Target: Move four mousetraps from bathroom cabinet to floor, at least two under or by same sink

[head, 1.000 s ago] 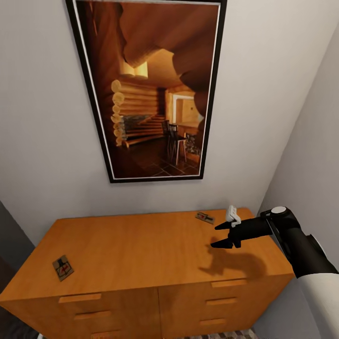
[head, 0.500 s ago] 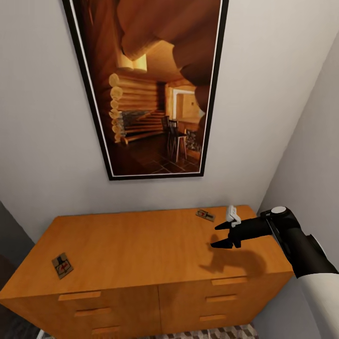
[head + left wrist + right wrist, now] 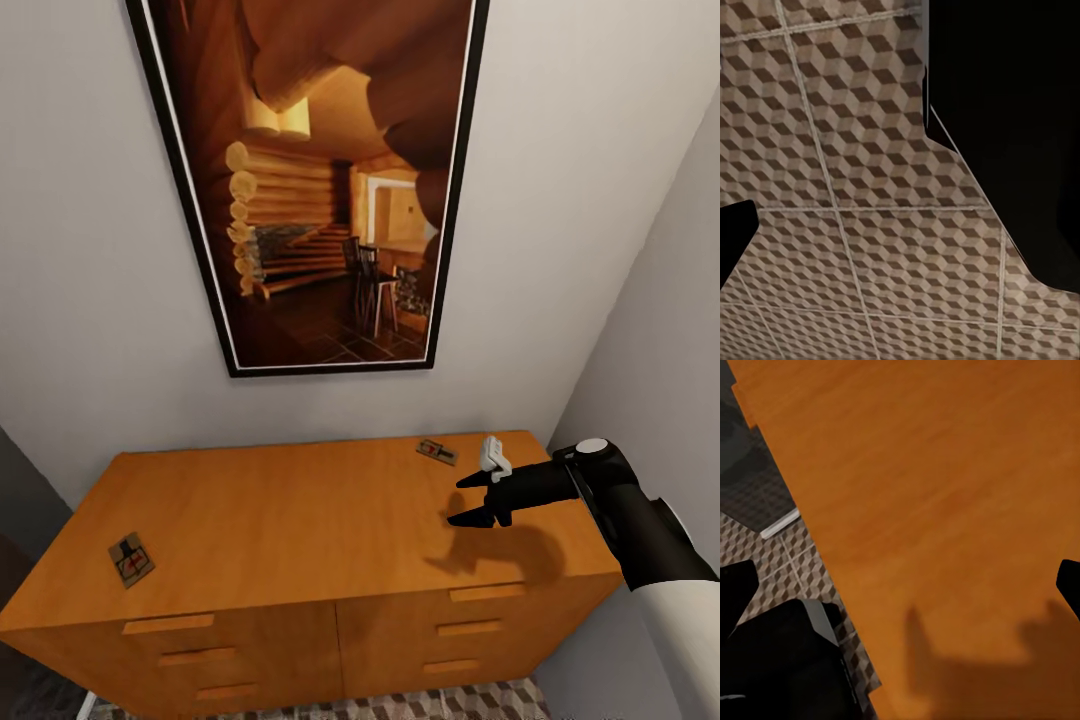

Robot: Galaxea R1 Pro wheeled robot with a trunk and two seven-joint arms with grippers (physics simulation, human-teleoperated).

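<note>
Hovering above the right end of the cabinet [image 3: 300, 520], the right gripper [image 3: 468, 500] held its two black fingers spread apart and empty in the head view. One mousetrap [image 3: 436, 451] lay near the back right corner of the cabinet top, just beyond the fingertips and not touching them. A second mousetrap [image 3: 131, 559] lay near the front left corner, well apart from the first. A framed picture [image 3: 320, 190] hung on the wall above. A strip of bathroom floor [image 3: 450, 702] showed below the drawers.

The left wrist view looked down on cube-patterned bathroom floor [image 3: 855, 187]; whether the left gripper was open or closed could not be told there.

The right wrist view showed the orange cabinet top [image 3: 930, 495], the gripper's shadow on it, and tiles past its edge.
</note>
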